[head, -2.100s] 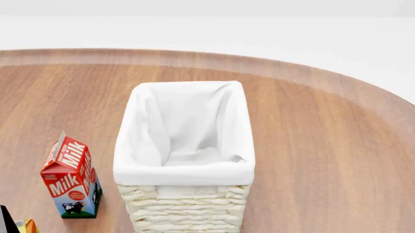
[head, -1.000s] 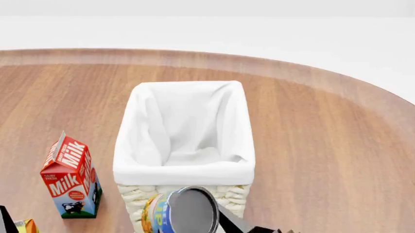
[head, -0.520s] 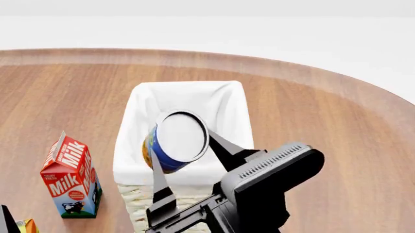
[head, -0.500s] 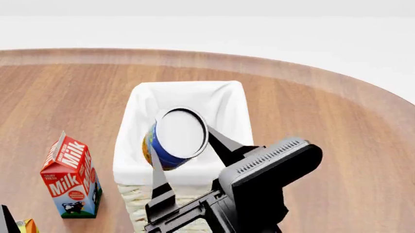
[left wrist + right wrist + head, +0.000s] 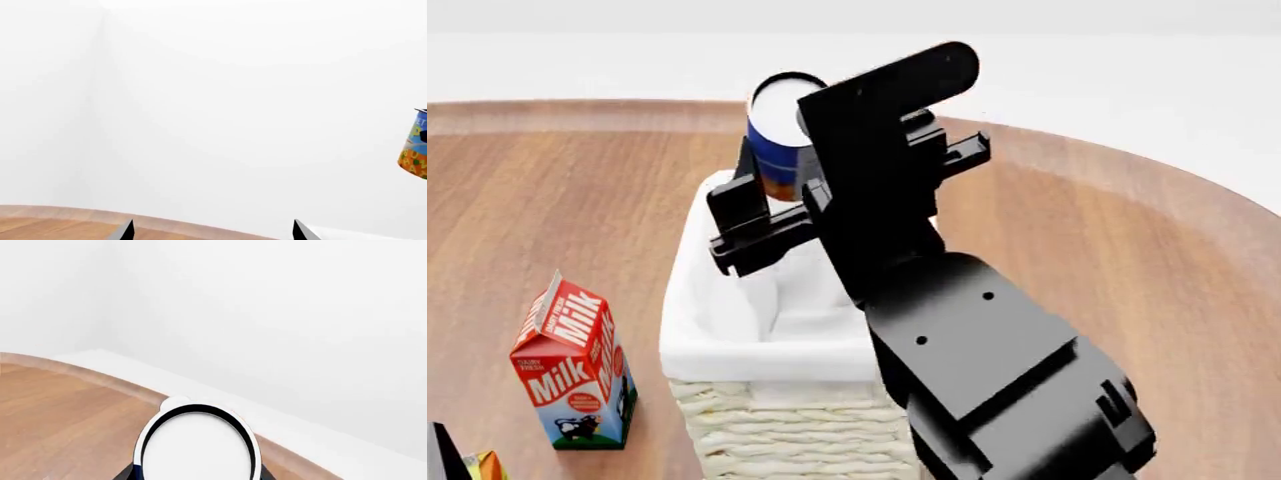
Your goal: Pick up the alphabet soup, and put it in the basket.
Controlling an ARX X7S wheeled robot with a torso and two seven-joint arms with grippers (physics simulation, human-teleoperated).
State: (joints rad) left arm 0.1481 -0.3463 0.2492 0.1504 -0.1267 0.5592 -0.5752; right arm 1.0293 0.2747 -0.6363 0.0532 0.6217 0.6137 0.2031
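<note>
The alphabet soup [image 5: 777,128], a blue-labelled can with a white top, hangs in the air over the far end of the basket [image 5: 801,440]. My right gripper [image 5: 790,168] is shut on its sides. In the right wrist view the can's white top [image 5: 197,447] fills the space between the dark fingers [image 5: 125,473]. The basket is cream wicker with a white cloth liner, and my black right arm covers its right part. My left gripper [image 5: 212,233] is open and empty, with only its two tips showing. The can [image 5: 415,145] shows at the edge of the left wrist view.
A red and white milk carton [image 5: 571,365] stands left of the basket on the round wooden table [image 5: 1121,260]. A small orange-topped item [image 5: 481,466] peeks in at the bottom left corner. The table's curved edge runs behind the basket.
My right arm has carried the can up and away from me, from over the basket's near half to high above its far end. The basket and milk carton have not moved.
</note>
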